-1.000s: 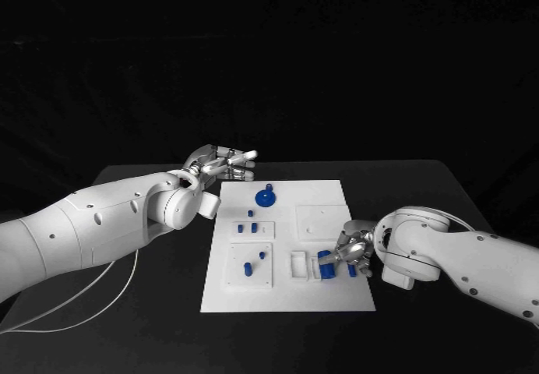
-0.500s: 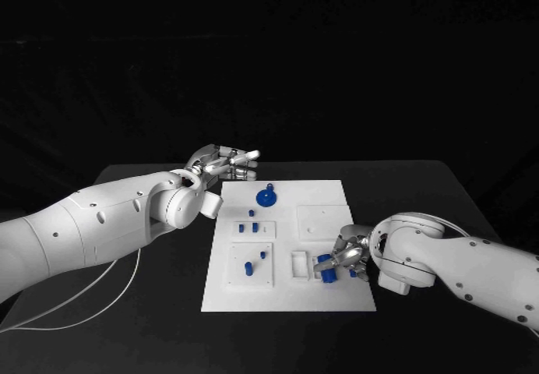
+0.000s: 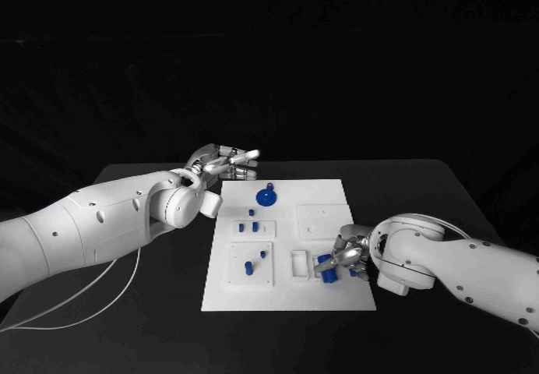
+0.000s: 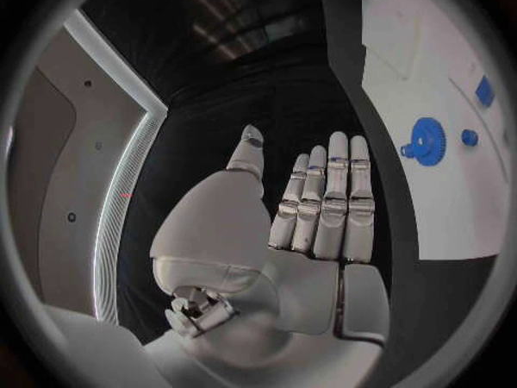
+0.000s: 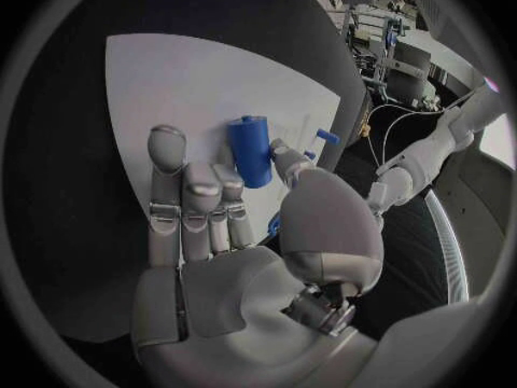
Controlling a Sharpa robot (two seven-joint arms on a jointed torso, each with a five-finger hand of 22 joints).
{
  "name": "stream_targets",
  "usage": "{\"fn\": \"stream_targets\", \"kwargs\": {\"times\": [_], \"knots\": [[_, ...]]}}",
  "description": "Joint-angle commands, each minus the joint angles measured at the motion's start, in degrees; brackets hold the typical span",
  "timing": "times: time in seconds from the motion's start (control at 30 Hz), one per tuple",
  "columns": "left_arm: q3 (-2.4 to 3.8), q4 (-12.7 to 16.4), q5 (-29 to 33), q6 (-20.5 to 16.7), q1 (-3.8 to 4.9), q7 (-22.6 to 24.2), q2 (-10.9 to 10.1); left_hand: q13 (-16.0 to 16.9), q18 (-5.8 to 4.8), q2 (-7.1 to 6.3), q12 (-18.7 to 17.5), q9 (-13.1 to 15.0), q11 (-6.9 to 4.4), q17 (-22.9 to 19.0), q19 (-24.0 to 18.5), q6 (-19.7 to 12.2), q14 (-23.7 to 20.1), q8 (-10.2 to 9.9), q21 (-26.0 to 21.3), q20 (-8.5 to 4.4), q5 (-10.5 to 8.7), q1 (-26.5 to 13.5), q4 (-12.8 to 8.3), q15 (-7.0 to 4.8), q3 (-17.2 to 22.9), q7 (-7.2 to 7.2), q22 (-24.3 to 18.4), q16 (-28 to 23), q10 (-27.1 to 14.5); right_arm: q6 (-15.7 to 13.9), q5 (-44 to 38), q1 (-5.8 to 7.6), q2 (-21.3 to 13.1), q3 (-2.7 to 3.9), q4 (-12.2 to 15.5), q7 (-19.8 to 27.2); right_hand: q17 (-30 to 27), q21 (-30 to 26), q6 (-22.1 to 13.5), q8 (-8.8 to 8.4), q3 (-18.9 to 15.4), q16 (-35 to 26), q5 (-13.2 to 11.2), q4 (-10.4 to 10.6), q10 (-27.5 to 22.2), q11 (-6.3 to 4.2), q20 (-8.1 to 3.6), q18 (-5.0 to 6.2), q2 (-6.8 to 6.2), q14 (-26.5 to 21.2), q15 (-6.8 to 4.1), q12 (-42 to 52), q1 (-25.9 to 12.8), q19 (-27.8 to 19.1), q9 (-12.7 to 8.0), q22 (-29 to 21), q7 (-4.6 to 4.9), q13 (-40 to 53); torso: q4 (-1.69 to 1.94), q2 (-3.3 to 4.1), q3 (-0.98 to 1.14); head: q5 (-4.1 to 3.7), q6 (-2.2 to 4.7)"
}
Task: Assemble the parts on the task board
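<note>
— Start at the right hand (image 3: 348, 255). What are its fingers doing?

— In the right wrist view the fingers (image 5: 185, 200) are bent and side by side, and the thumb tip touches a blue cylinder (image 5: 251, 152) that stands just ahead of them. Whether the cylinder is truly pinched or only touched, I cannot tell.

— And where is that cylinder on the board?

— At the near right part of the task board (image 3: 325, 296), under the hand. From the head camera the blue cylinder (image 3: 325, 266) sits tilted beside the fingers, just next to a small white rectangular frame (image 3: 297, 265).

— The left hand (image 3: 223, 163)?

— It holds nothing. In its wrist view the fingers (image 4: 327, 200) are straight and pressed together, thumb set a little apart, palm flat. It hangs over the black table (image 3: 146, 175), just off the far left corner of the board.

— Other parts?

— A blue gear (image 3: 264, 198) lies on the far part of the board, with a small blue peg (image 3: 251, 213) close by it. Short blue pins (image 3: 255, 227) stand in a white plate at mid-left, and blue pegs (image 3: 248, 268) in the square plate nearer the robot. A white cable (image 3: 112, 288) trails over the table under the left arm.
</note>
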Motion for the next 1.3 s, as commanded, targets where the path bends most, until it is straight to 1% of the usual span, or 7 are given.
{"fn": "stream_targets", "kwargs": {"times": [0.03,0.27,0.43,0.6,0.77,1.03,1.3], "knots": [[0.05,0.02,0.41,0.9,0.0,0.46,0.05,0.05,-0.68,0.29,-0.06,0.02,0.03,-0.01,0.0,-0.47,-0.17,-0.08,0.27,0.42,-0.23,0.22,-0.14,0.19,0.1,0.09,-0.15,-0.16,-0.29,-0.53,0.17,-0.47,-0.5,-0.61,0.2,-1.43,-0.05,0.19,1.27,0.23,1.09,0.1,0.24,-1.52,-0.03,-0.57,-0.25,0.28,2.14,0.03,-0.49,0.14,1.31,2.34,-39.25,0.13,-0.38,-0.09,-0.04,0.04,0.03,0.1,0.06],[0.05,-0.02,0.47,1.14,0.01,0.53,0.01,0.05,-0.66,0.28,-0.07,0.02,0.04,0.02,0.03,-0.43,-0.17,-0.09,0.3,0.42,-0.25,0.06,-0.14,0.19,-0.06,0.1,-0.23,-0.13,-0.33,-0.56,7.35,1.62,-1.19,-0.48,0.85,-1.5,-0.23,0.43,2.8,0.17,-0.21,0.05,1.02,-2.07,0.32,-0.93,-0.56,-0.16,2.98,0.02,-0.74,-0.22,0.61,2.36,-39.07,0.62,-0.89,-0.31,-0.1,0.08,-0.06,0.16,-0.04],[0.05,0.11,0.55,1.47,0.02,0.7,-0.06,0.04,-0.67,0.26,-0.08,0.02,0.06,0.0,0.0,-0.41,-0.22,-0.08,0.28,0.43,-0.26,-0.11,-0.04,0.21,-0.15,0.08,-0.26,-0.16,-0.42,0.33,10.61,3.13,-1.19,-0.33,0.99,-1.77,-0.37,0.39,3.38,0.18,-1.69,-0.02,1.54,-3.86,0.57,-1.01,-0.59,-0.38,4.1,0.02,-0.76,-0.4,0.52,2.36,-39.58,1.0,-1.09,-0.36,-0.15,0.02,-0.05,0.36,-0.1],[0.05,0.2,0.58,1.69,0.02,0.79,-0.08,0.05,-0.68,0.33,-0.06,0.03,0.1,-0.04,-0.04,-0.37,-0.29,-0.07,0.27,0.46,-0.27,0.0,-0.03,0.25,-0.23,0.06,-0.41,-0.25,-0.59,1.14,12.23,4.17,-0.74,-0.28,1.01,-2.04,-0.39,0.3,3.75,0.19,-2.27,-0.01,1.54,-4.19,0.75,-1.09,-0.63,-0.45,4.51,0.01,-0.8,-0.71,0.23,2.34,-39.82,1.15,-1.21,-0.62,-0.01,0.03,-0.12,0.3,-0.19],[0.05,0.19,0.59,1.77,0.02,0.8,-0.03,0.05,-0.68,0.33,-0.06,0.03,0.1,-0.04,-0.04,-0.37,-0.29,-0.07,0.27,0.46,-0.27,0.0,-0.03,0.25,-0.23,0.06,-0.41,-0.25,-0.59,1.58,13.15,4.6,0.36,-0.27,0.68,-2.17,-0.42,0.3,3.85,0.2,-2.6,-0.05,1.59,-4.36,0.86,-1.1,-0.64,-0.5,4.68,0.01,-0.8,-0.65,0.16,2.34,-39.98,1.29,-1.24,-0.56,0.09,0.0,-0.06,0.36,-0.17],[0.05,0.18,0.59,2.11,0.02,0.87,0.11,0.05,-0.66,0.44,-0.06,0.02,0.11,-0.07,-0.03,-0.31,-0.31,-0.08,0.3,0.48,-0.26,0.18,-0.13,0.26,-0.31,0.06,-0.56,-0.29,-0.68,1.57,13.3,4.77,2.28,-0.28,-0.46,-2.44,-0.34,0.26,4.06,0.2,-2.88,0.02,1.77,-4.4,0.95,-1.14,-0.67,-0.51,4.81,0.01,-0.83,-0.57,0.05,2.36,-40.04,1.38,-1.29,-0.46,0.04,0.04,-0.17,0.58,-0.12],[0.05,0.11,0.59,2.52,0.03,0.89,0.47,0.05,-0.66,0.44,-0.06,0.02,0.11,-0.07,-0.03,-0.31,-0.31,-0.08,0.3,0.48,-0.26,0.18,-0.13,0.26,-0.31,0.06,-0.56,-0.29,-0.68,1.81,11.6,4.8,4.86,-0.75,-2.86,-2.87,-0.3,0.17,4.09,0.18,-3.48,0.04,1.66,-3.89,0.95,-1.12,-0.68,-0.52,4.9,0.01,-0.83,-0.59,-0.49,2.36,-40.1,1.45,-1.27,-0.42,0.08,0.1,-0.01,0.86,-0.32]]}}
